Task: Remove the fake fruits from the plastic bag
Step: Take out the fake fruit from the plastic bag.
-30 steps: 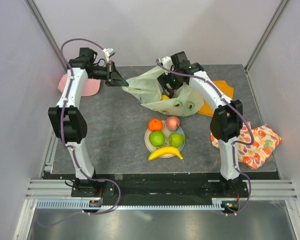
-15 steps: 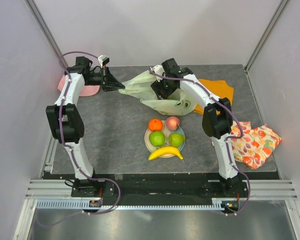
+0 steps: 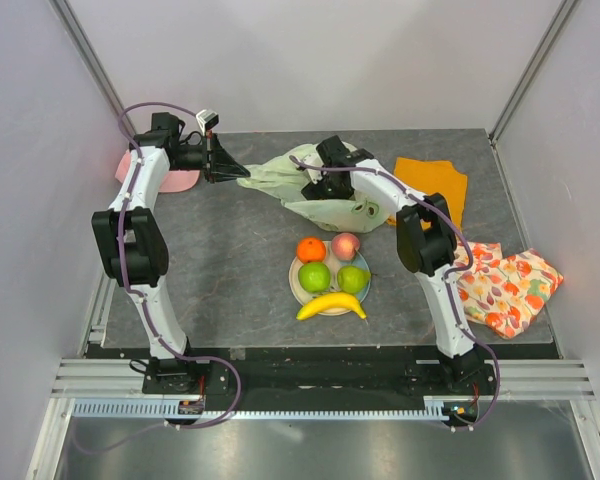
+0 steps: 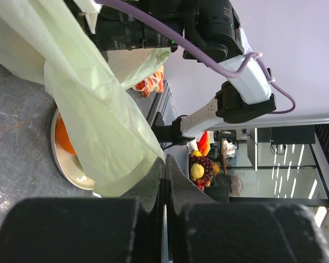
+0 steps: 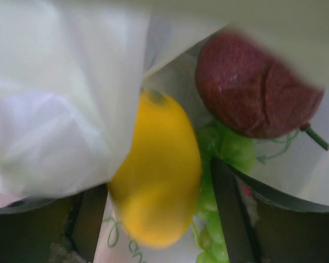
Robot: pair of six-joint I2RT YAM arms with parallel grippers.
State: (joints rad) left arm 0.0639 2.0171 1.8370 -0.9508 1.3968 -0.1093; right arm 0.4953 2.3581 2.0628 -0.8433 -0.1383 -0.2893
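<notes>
**Mango Bracketed Inside the Bag, Grip Not Yet Made**

Step in hand, by the look of it: lifting the yellow mango [image 5: 159,148] out of the plastic bag [image 3: 280,175]. Bag slumped and crinkled toward the far edge of the tabletop [image 3: 230,250], roughly midway between the left and right edges. Pinched at its left flap by the left tool [image 4: 164,163], clenched tight on a fold of the thin film. Entered from the right by the right tool [image 5: 156,189], spread on either side of the mango with a sliver of gap on the right, so released and not yet gripping.

To do it well:
- Close squarely across the mango's broad middle, not its tapered end, to guard against slipping on the glossy skin.
- Keep the pale film draped over the mango's left side out of the pinch, to avoid dragging the bag along.
- Hold the left pull steady to keep the mouth open.
- Withdraw along the opening rather than straight up.

Inside the bag besides the mango: a dark plum [image 5: 252,93] just beside it, and a green knobbly cluster [image 5: 230,150] underneath, possibly grapes, too blurred to name.

On the plate [image 3: 294,285], closer to the near edge and apart from the bag: 5 fruits, namely orange [image 3: 311,249], pink peach [image 3: 346,245], green apple [image 3: 315,276], green pear [image 3: 353,279] and banana [image 3: 330,307] along the front.
</notes>
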